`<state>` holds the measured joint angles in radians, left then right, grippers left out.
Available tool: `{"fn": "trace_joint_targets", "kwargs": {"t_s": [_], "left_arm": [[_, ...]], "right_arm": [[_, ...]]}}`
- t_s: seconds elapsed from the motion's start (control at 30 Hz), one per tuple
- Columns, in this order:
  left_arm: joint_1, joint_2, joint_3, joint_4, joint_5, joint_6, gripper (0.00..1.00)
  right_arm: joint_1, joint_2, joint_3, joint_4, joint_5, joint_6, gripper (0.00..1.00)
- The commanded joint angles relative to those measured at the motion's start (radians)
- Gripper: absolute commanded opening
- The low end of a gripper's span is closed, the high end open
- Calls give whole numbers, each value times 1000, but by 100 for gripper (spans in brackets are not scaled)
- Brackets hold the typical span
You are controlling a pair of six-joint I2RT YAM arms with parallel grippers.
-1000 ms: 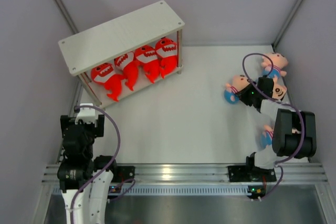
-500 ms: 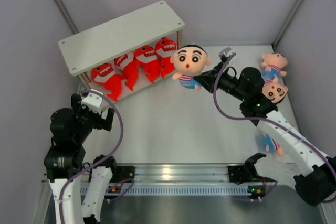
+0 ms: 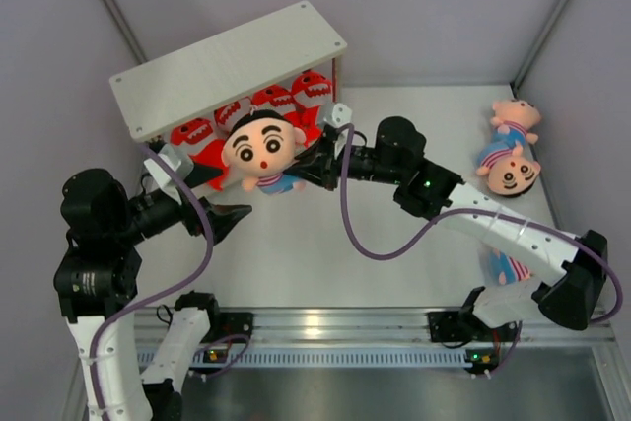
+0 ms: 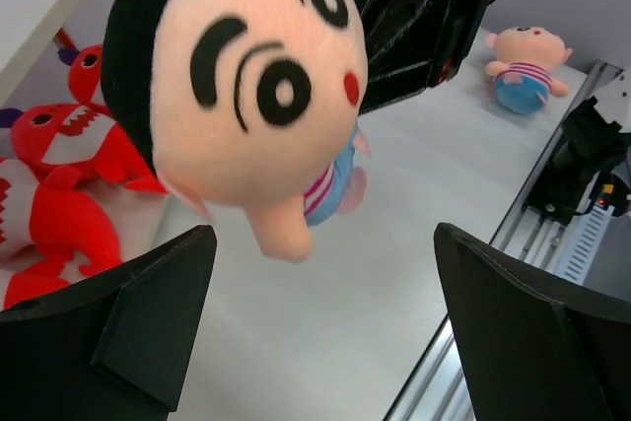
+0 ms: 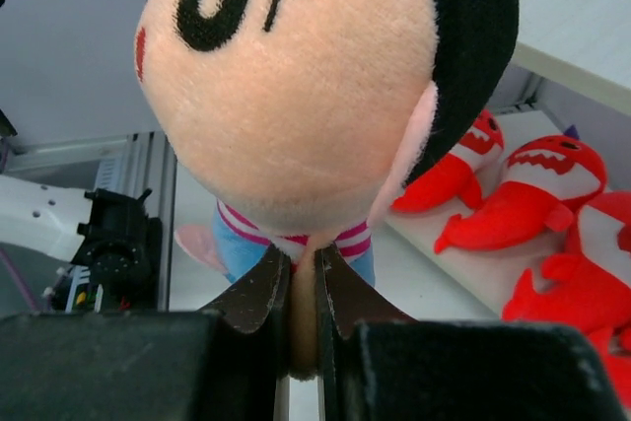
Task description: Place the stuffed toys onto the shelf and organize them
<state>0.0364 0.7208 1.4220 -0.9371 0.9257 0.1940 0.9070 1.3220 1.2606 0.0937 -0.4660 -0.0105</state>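
Observation:
My right gripper (image 3: 314, 167) is shut on a limb of a boy doll (image 3: 258, 150) and holds it in the air in front of the white shelf (image 3: 227, 61). In the right wrist view the gripper (image 5: 304, 293) pinches a peach limb below the doll's big head (image 5: 296, 76). My left gripper (image 3: 232, 216) is open and empty, just left of the doll. In the left wrist view its fingers (image 4: 148, 313) stand wide apart near the doll (image 4: 256, 76). Red sharks (image 3: 314, 88) lie on the shelf's lower tier, partly hidden by the doll.
Two boy dolls (image 3: 508, 173) (image 3: 515, 117) lie at the far right of the table. Another (image 3: 503, 265) lies partly under my right arm. The shelf's top board is bare. Grey walls close in the left, back and right. A metal rail (image 3: 345, 320) runs along the near edge.
My right arm has carried the doll left, from mid-table to the shelf front. My left arm has reached out to the right, toward the doll.

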Motion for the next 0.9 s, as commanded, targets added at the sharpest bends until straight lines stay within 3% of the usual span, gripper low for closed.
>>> {"fn": "trace_joint_targets", "kwargs": {"t_s": [0.0, 0.07, 0.23, 0.43, 0.53, 0.63, 0.67, 0.7, 0.77, 0.87], "left_arm": [[-1, 31, 48, 6, 88, -60, 98], [-3, 45, 72, 8, 84, -79, 98], [-1, 94, 107, 8, -151, -88, 98], [-3, 112, 129, 7, -28, -97, 98], [-3, 118, 147, 8, -42, -91, 98], [-3, 120, 149, 8, -25, -85, 78], [-3, 120, 147, 8, -7, -85, 61], [-3, 120, 146, 8, 2, -87, 28], [-3, 120, 146, 12, -7, -90, 1], [-1, 120, 152, 55, -155, -110, 0]], "right_arm": [[62, 17, 80, 40, -57, -60, 0], [76, 31, 80, 57, -69, -49, 0], [86, 25, 46, 161, -123, -8, 0], [107, 55, 79, 141, -129, -25, 0], [110, 59, 79, 152, -131, -25, 0], [110, 74, 95, 158, -145, -17, 0], [112, 78, 106, 156, -148, -14, 0], [112, 89, 114, 153, -151, -11, 0], [112, 97, 126, 150, -151, -6, 0], [112, 97, 126, 172, -113, 3, 0]]}}
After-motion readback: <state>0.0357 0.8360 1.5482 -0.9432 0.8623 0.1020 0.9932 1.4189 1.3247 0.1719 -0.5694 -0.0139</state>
